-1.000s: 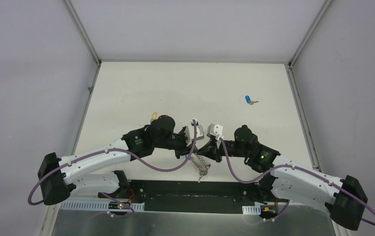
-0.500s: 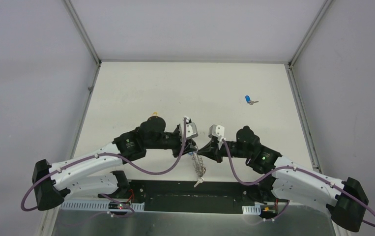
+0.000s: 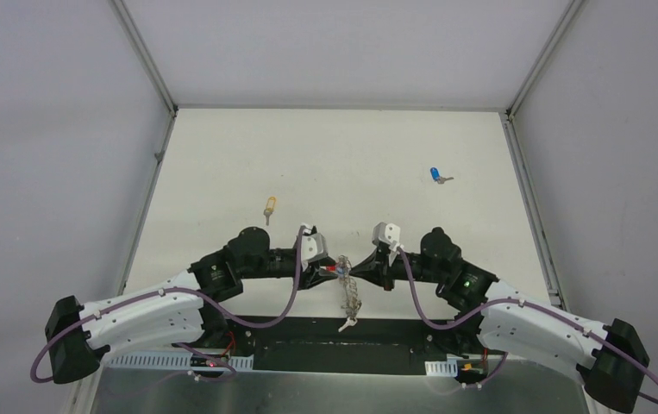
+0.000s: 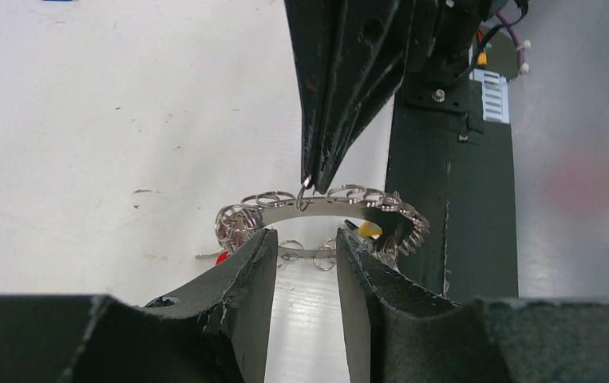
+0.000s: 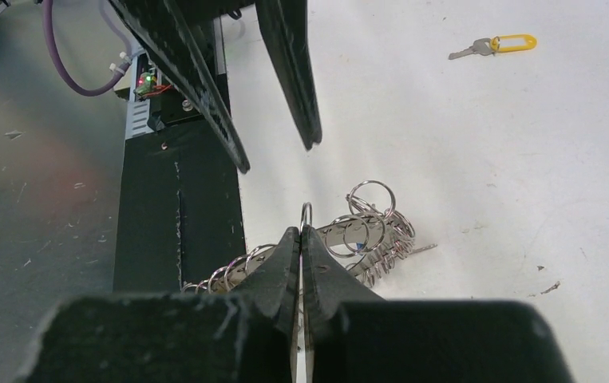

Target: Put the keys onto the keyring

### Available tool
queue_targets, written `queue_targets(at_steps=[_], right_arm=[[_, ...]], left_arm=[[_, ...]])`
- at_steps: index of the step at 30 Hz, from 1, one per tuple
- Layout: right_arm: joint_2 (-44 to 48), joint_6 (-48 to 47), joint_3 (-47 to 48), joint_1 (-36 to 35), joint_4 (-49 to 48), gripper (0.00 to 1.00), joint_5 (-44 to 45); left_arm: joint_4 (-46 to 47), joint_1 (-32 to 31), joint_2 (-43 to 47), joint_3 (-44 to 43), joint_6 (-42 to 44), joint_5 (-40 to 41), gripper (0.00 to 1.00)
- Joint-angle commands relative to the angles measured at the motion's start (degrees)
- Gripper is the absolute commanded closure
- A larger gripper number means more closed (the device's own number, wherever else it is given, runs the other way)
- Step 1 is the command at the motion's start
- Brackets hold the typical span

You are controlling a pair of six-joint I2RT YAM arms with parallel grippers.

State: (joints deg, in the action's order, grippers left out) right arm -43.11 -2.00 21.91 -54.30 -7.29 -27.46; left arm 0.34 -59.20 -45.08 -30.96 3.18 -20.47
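The keyring (image 3: 353, 296), a grey wreath of wire coils, hangs above the table's near edge between both grippers. My right gripper (image 3: 358, 270) is shut on one small loop at the keyring's (image 5: 365, 231) top; its closed tips (image 5: 301, 231) pinch that loop. My left gripper (image 4: 305, 239) stands open just short of the keyring (image 4: 325, 203), nothing between its fingers. A red key (image 4: 221, 257) hangs on the keyring's left side, and a yellow tag (image 4: 369, 230) shows among the coils. A yellow key (image 3: 268, 206) and a blue key (image 3: 436, 175) lie loose on the table.
The black base plate (image 3: 308, 332) runs along the near edge; the keyring's lower end reaches over it. Grey walls with metal rails (image 3: 148, 60) close in the table on three sides.
My left gripper has opened and drawn back toward the near left, uncovering the yellow key. The keyring stays in the right gripper's pinch, hanging a little lower.
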Motion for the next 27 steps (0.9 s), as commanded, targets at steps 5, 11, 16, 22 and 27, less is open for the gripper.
queue_targets(at_steps=[5,11,16,22,27], right_arm=[[1.92,1.18,-0.28,-0.19,-5.44,1.00,-2.42],[1.00,0.91,0.55,-0.19,-4.53,1.00,-3.52],[0.41,0.86,1.01,-0.19,-4.40,1.00,-4.25],[0.47,0.94,1.03,-0.19,-4.11,1.00,-4.27],[0.40,1.12,1.12,-0.19,-4.00,1.00,-4.18]], left_arm=[[16.84,-0.61,-0.74,7.27,10.00,-7.77,0.66],[18.37,-0.95,-3.30,6.48,13.95,-8.55,0.64],[17.71,-1.34,-4.90,5.18,13.45,-7.93,0.64],[16.89,-1.59,-6.54,3.97,13.21,-8.90,0.73],[15.75,-2.03,-8.29,2.22,13.43,-10.81,0.81]])
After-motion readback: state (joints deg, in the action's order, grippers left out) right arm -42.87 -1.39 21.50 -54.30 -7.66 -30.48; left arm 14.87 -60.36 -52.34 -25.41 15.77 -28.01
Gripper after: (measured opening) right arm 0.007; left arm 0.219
